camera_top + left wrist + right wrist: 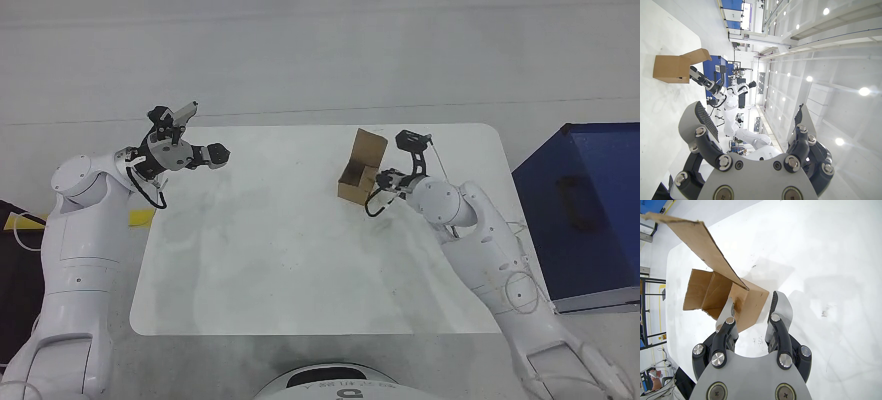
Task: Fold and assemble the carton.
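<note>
Carton (360, 168) stands on far right part of surface (300, 270), body already squared up into a box shape. Top not closed: one long flap (702, 247) sticks up and out, a shorter one beside it is also open.

Right end effector (753, 298) at carton's rim, fingers spread, one above a folded-in short flap, other outside the corner wall. Wall sits between them, not pinched as far as seen.

Left end effector (750, 104) spread wide, empty, over far left corner of surface, well apart from carton.

Judgement: roughly mid-task. Body formed; top flaps left to fold and tuck.

Hard to tell:
- Whether the bottom is closed or locked. Underside hidden, and creased panels inside could be base or wall.
- How many flaps there are; the far ones are blocked by the raised flap.
- Whether the finger above the flap touches the cardboard.
</note>
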Action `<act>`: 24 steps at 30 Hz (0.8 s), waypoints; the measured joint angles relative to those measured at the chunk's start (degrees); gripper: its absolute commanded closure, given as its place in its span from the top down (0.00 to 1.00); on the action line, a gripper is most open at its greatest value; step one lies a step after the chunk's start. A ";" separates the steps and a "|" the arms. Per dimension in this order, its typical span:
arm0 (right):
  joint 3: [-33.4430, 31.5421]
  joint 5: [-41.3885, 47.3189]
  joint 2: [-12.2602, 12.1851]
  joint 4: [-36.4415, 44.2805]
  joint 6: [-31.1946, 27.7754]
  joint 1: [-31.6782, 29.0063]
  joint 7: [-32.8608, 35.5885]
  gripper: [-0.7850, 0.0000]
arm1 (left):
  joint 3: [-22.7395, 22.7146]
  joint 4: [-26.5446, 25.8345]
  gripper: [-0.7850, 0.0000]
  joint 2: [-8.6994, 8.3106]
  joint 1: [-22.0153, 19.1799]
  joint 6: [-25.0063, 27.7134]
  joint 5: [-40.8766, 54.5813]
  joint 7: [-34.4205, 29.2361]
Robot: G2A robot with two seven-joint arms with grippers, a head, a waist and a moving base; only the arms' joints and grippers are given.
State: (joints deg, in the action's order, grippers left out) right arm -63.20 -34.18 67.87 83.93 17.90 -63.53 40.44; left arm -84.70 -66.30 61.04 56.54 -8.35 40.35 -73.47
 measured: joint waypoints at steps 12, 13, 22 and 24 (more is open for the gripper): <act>4.69 -9.61 0.77 4.41 9.39 -0.57 0.14 0.00 | 0.00 0.00 1.00 0.00 0.00 0.00 0.00 0.00; 5.10 -10.52 0.81 4.60 10.13 -0.57 0.60 0.00 | 0.00 0.00 1.00 0.00 0.00 0.00 0.00 0.00; 8.45 -19.75 1.38 7.49 15.76 -1.31 -0.17 0.00 | 0.00 0.00 1.00 0.00 0.00 0.00 0.00 0.00; 8.76 -22.09 1.38 9.08 16.85 -2.13 -0.51 0.00 | 0.00 0.00 1.00 0.00 0.00 0.00 0.00 0.00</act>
State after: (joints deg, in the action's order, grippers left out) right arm -54.45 -56.27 69.25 93.02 34.75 -65.66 39.93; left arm -84.70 -66.30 61.04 56.54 -8.35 40.35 -73.47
